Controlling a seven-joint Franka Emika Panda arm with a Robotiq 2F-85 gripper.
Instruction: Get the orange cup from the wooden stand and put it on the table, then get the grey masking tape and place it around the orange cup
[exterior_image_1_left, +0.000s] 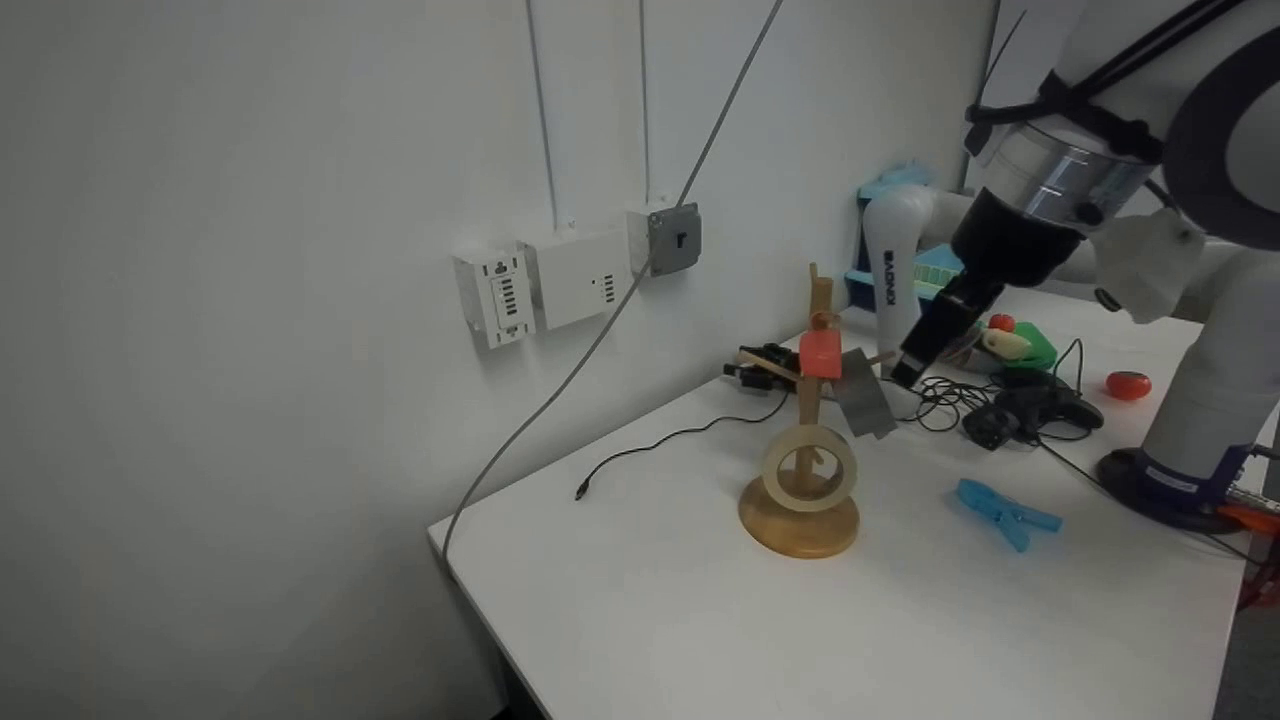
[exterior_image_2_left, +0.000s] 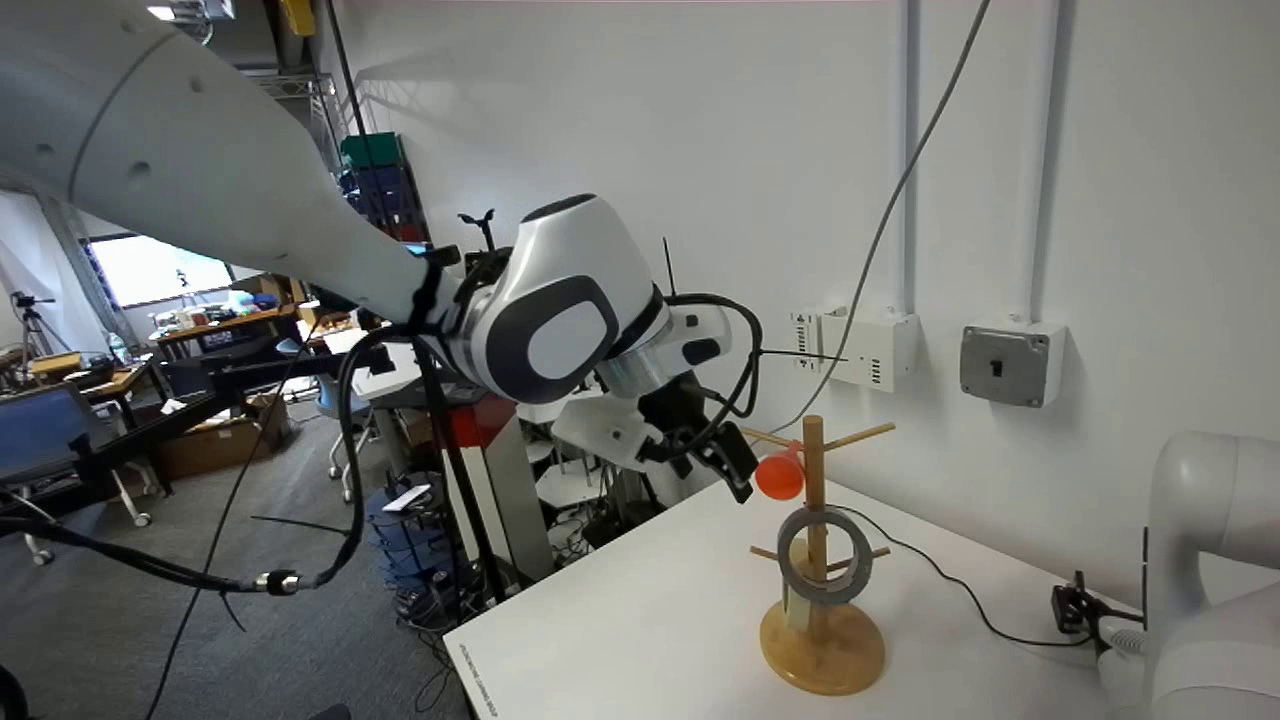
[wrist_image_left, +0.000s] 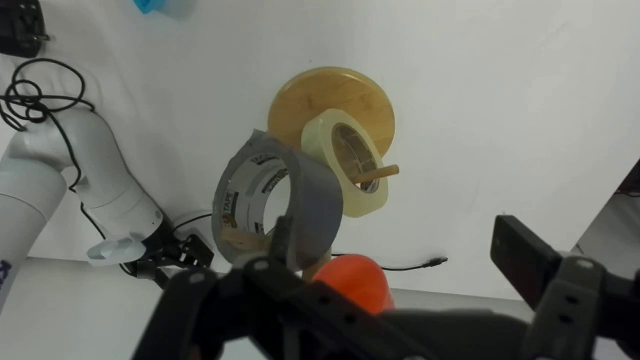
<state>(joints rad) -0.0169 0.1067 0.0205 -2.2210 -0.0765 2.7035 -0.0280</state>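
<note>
Orange cup (wrist_image_left: 357, 282) near fingers (wrist_image_left: 522, 260) looked smooth plastic; grey tape (wrist_image_left: 321, 210), satin; stand (exterior_image_2_left: 817, 550), faintly glossy wood; bench (exterior_image_1_left: 900, 610), matt.

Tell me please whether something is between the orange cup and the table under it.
Yes: in both exterior views the cream tape roll hangs below the orange cup, with the round base of the wooden stand beneath, on the table. Going sideways first seems safer.

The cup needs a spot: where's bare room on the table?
In an exterior view: bare table in front of the stand and blue clamp, and left of the stand, between cable and table edge. Crowded: behind the clamp, around black gear and wires.
</note>
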